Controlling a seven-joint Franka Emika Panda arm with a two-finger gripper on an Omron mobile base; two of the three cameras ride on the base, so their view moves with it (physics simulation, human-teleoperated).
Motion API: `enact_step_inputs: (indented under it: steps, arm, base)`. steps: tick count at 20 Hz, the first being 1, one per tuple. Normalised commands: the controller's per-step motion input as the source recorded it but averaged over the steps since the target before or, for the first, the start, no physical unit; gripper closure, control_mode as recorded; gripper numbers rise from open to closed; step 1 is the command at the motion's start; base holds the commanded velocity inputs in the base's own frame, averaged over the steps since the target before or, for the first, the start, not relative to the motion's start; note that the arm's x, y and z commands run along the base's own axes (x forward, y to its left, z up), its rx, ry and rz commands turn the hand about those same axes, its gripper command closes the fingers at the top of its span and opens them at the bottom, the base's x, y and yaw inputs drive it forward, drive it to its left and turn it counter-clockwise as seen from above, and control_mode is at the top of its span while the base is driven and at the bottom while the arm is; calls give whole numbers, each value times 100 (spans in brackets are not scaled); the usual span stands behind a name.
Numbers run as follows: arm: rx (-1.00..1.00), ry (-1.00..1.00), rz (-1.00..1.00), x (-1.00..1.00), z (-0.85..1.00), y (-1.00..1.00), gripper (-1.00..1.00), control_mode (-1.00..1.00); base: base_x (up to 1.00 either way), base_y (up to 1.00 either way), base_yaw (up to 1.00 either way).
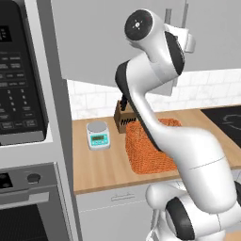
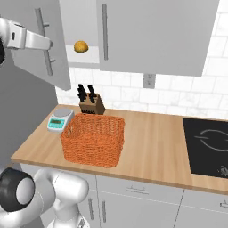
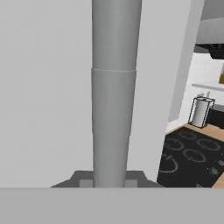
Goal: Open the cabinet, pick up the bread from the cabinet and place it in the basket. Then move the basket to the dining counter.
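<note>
Cabinet (image 2: 40, 44) door is standing swung partway open, w/ gripper (image 3: 111, 181) pinching its vertical bar handle (image 3: 113, 96), likely to pull it wider. Bread (image 2: 81, 46) is sitting on the shelf inside, exposed. Orange basket (image 2: 93, 139) is waiting on the worktop (image 2: 151, 147) below, beside scale (image 2: 60, 119) & knife block (image 2: 91, 104).

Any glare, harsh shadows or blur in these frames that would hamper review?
Left base view: flat, even lighting, soft resolution; the arm hides part of the basket. Right base view: no glare, only faint shading under the basket; the bread is clear. Hand view: the cabinet handle looms very close, smooth and featureless, with the end effector shut on it.
</note>
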Motion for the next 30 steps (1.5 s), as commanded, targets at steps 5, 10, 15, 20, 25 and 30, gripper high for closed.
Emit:
enact_step_inputs:
  steps: [5, 10, 15, 20, 25, 30]
  arm:
    - [0, 1, 0, -44, -16, 55, 100, -100]
    - [0, 0, 0, -37, -19, 55, -100, -100]
    - [0, 0, -1, -6, 0, 3, -100, -100]
    - [1, 0, -1, -52, 0, 10, -100, -100]
    - [46, -9, 12, -80, 5, -61, -100, -100]
    - [52, -15, 35, -45, -1, -100, -100, -100]
  base:
    - [0, 0, 0]
    - [0, 0, 0]
    - [0, 0, 0]
    - [0, 0, 0]
    - [0, 0, 0]
    - [0, 0, 0]
